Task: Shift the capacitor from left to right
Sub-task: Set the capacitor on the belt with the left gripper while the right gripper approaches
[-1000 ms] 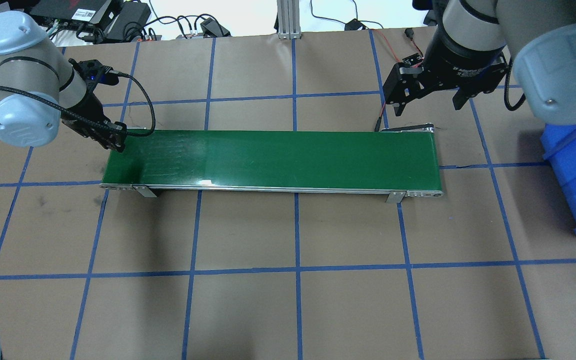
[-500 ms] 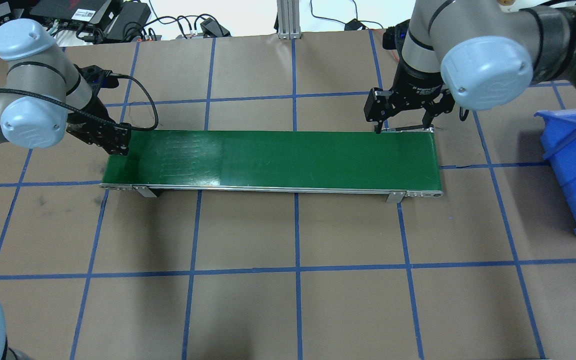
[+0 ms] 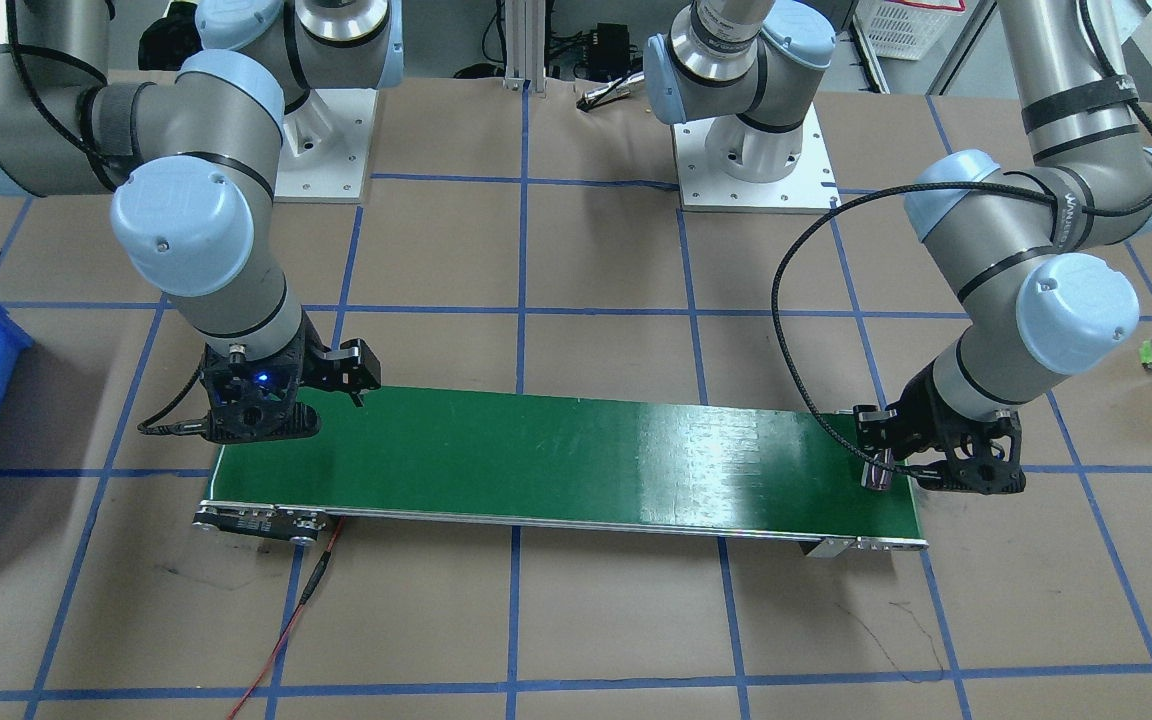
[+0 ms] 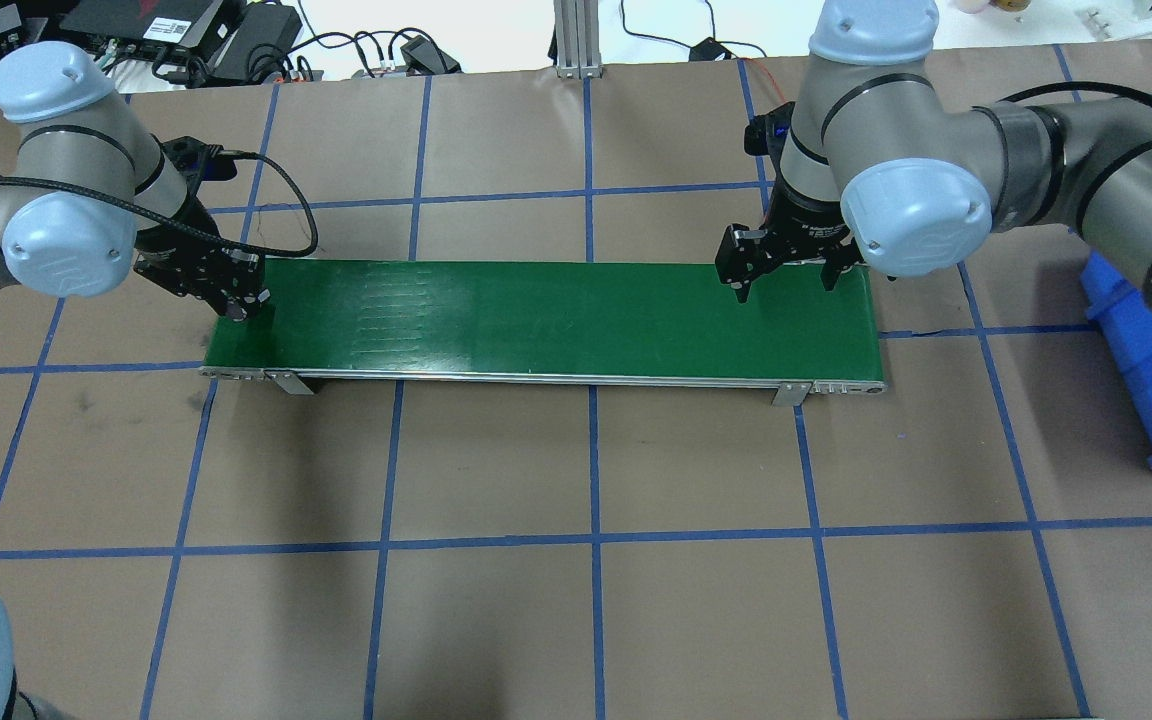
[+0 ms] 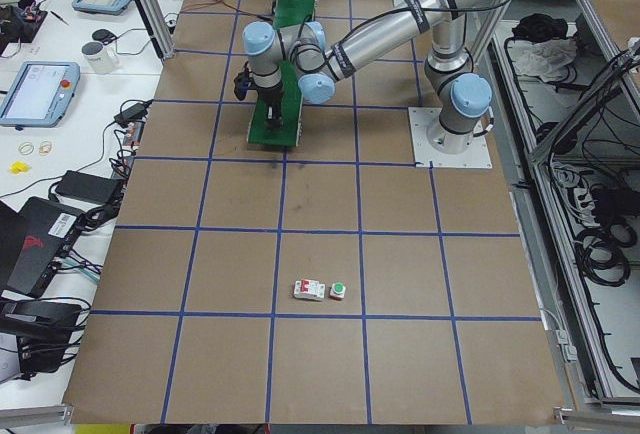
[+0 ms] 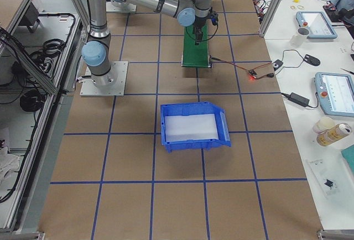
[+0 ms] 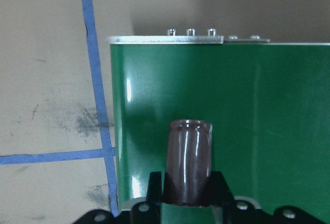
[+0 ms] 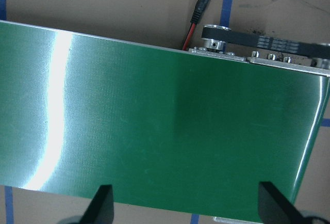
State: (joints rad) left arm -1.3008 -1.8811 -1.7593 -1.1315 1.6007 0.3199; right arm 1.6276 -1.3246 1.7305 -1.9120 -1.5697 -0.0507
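The left gripper clenches the capacitor just above the green conveyor belt's left end. The right gripper hangs spread over the opposite end. A white switch, green-capped button and blue bin lie well apart.

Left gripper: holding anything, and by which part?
Yes: the left gripper holds the capacitor by one end of its body, the other end sticking out.

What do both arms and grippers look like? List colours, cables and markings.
The left arm and right arm are silver-grey tubes with pale blue joint caps and black bands. A black cable loops off the left one. The left gripper and right gripper are black, two-fingered. A blue light glows at the right wrist.
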